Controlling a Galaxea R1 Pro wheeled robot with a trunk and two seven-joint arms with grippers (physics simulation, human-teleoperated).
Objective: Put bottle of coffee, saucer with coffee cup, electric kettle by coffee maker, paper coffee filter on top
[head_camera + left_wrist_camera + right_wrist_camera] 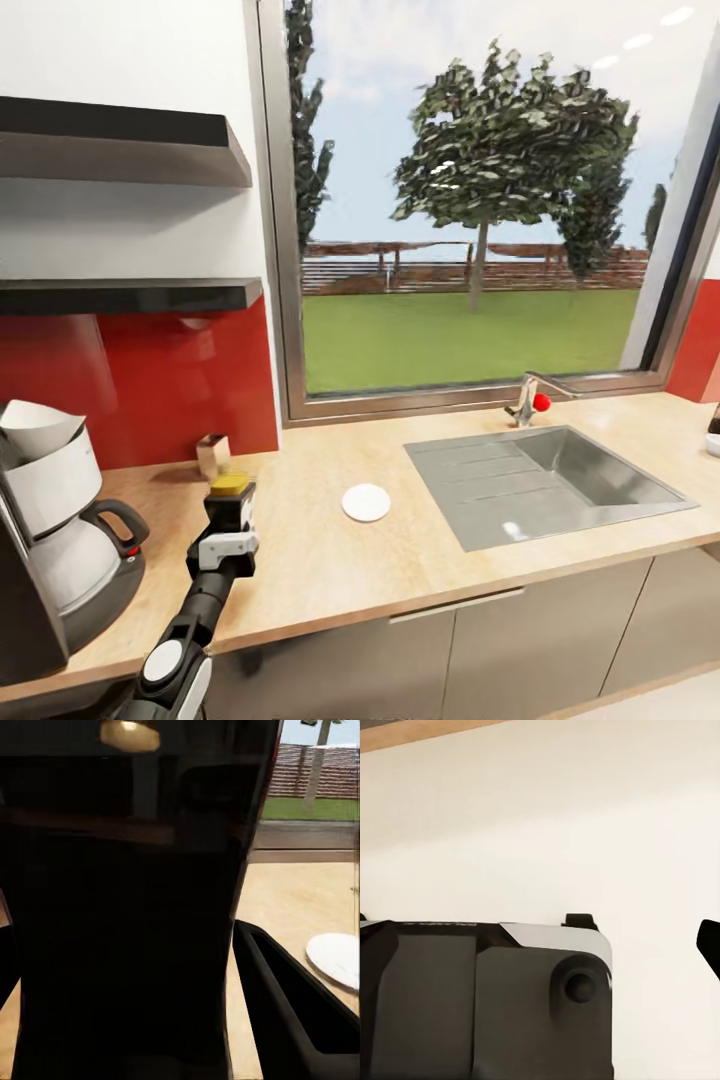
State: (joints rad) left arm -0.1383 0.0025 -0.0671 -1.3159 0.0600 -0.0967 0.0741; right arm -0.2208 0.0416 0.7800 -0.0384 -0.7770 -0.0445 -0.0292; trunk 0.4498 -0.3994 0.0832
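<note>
Left tool [231, 490] pinches a dark jar [230, 484] above the worktop [330, 570]; right tool's state I cannot tell. Filter [40, 428] tops the maker [60, 540]; saucer [366, 502] sits well apart, cup and kettle pending.

- Countertop [330, 570] bare between left gripper [229, 487] and saucer [366, 502]; open passage there.
- Coffee maker [60, 530] blocks the far left end.
- Small tan block [212, 455] stands against the red backsplash, just behind the gripper.
- Sink [545, 482] and faucet [530, 398] take the right stretch.
- Shelves [130, 295] overhang the left corner.
</note>
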